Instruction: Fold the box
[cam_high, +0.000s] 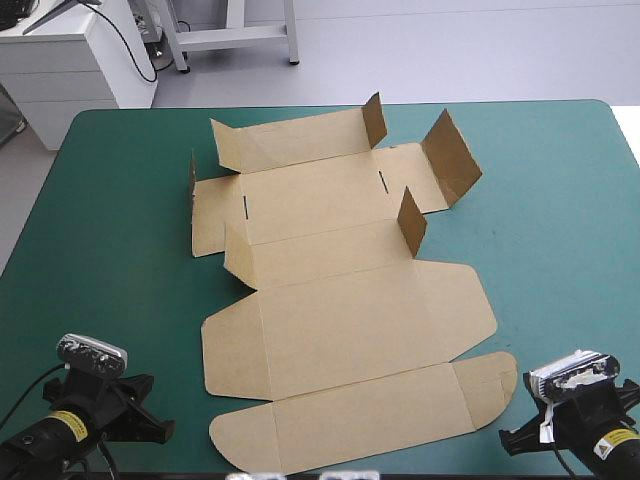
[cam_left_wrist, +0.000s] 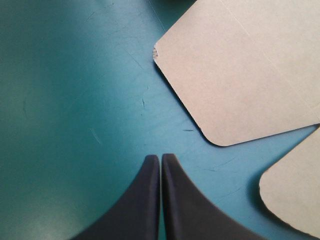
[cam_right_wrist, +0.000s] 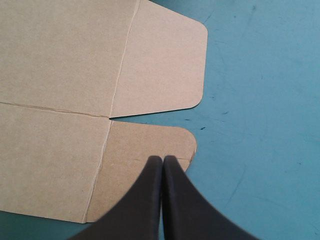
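Fingers on the left gripper (cam_left_wrist: 160, 157) are pressing together, holding nothing, hovering over bare teal-green tabletop (cam_high: 110, 250) near its front left corner. The brown box (cam_high: 340, 320) is lying ahead and to this gripper's right, a mostly flat sheet with its long axis running from the near edge toward the far one, where raised walls (cam_high: 411, 222) are standing. Fingers on the right gripper (cam_right_wrist: 163, 159) are likewise meeting in a point, empty, their tips sitting over the nearest rounded flap (cam_right_wrist: 145, 145), making this arm the closer one.
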